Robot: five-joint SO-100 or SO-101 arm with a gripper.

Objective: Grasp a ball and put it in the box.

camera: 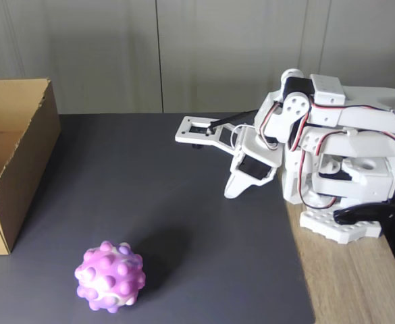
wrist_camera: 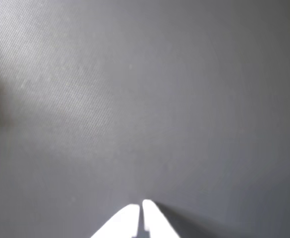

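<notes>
In the wrist view the gripper [wrist_camera: 141, 207] comes in from the bottom edge, and its two white fingertips [wrist_camera: 127, 214] stand almost together with only a thin dark line between them, so it is closed and holds nothing. Under it lies a dark grey cloth [wrist_camera: 145, 99].

In the fixed view the white arm [camera: 339, 155] is folded on its base at the right, and the gripper [camera: 232, 190] points nearly level out over the cloth [camera: 183, 202], its tip close above it or on it; I cannot tell which. The ball [camera: 110, 277], pink, purple and white with round knobs, lies on the cloth well apart from the gripper, to the lower left of it in this view. The box [camera: 21, 169], brown cardboard and open on top, stands far to the left of the gripper, at the left edge of the view, near the ball but not touching it. The base of the arm sits on a wooden table [camera: 352, 283] at the right of the cloth.
</notes>
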